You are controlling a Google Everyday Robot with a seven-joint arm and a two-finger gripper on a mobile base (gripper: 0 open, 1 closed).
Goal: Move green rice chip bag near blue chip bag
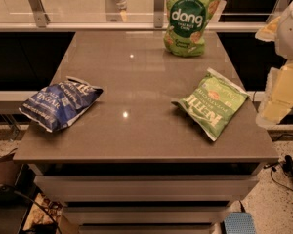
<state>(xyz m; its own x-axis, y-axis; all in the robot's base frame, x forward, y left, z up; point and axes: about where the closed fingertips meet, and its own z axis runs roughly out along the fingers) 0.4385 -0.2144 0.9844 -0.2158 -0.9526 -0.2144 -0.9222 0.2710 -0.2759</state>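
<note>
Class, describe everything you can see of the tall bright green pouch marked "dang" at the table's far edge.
The tall bright green glossy pouch stands upright at the far edge of the grey table, base resting on it, top seam crumpled. A dark green round patch reads "dang" in white, with round crackers pictured around it. Nothing else touches it: the pincer is at the view's right edge, well apart.

Table (136,82), blue chip bag (61,104), green rice chip bag (188,21), Kettle bag (215,104)
</note>
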